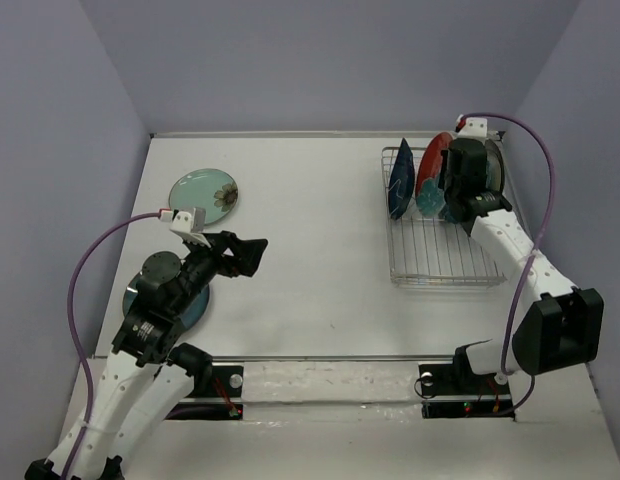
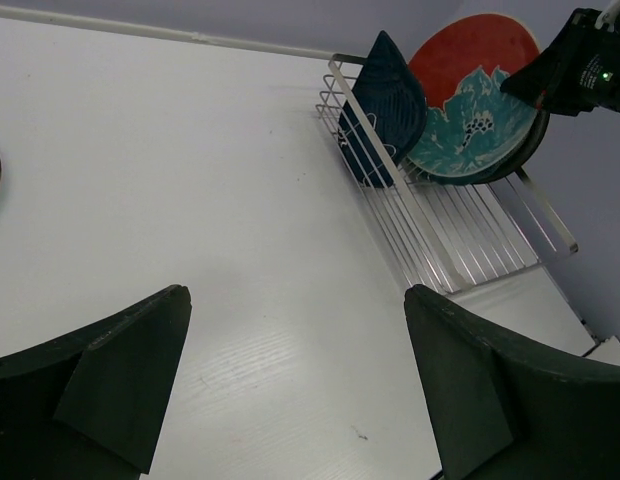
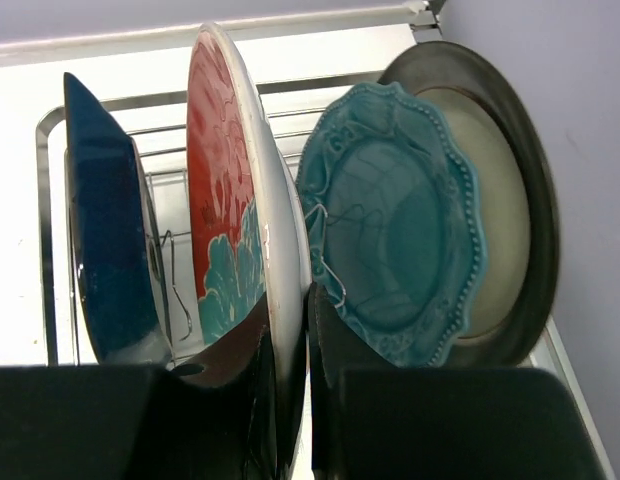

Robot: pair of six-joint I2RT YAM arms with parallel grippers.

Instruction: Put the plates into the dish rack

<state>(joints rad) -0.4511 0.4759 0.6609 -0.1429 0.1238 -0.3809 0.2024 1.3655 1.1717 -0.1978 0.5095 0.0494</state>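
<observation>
Blue-teal round plate [image 1: 198, 303] flat on white worktop [image 1: 310, 260], nearest, behind left fingers [image 2: 120, 390], partly hidden under left arm. Left fingers spread wide, empty, above bare worktop. Mint-green plate [image 1: 205, 191] flat beyond, to their left. Dish rack [image 1: 445, 262] well apart to their right. Right fingers [image 3: 430, 420] pinching rim of red plate [image 3: 220, 190], upright in rack. Navy plate [image 3: 105, 230] upright just left of right fingers. Teal scalloped plate [image 3: 390, 230] just right, cream brown-rimmed plate [image 3: 495, 200] close behind it.
</observation>
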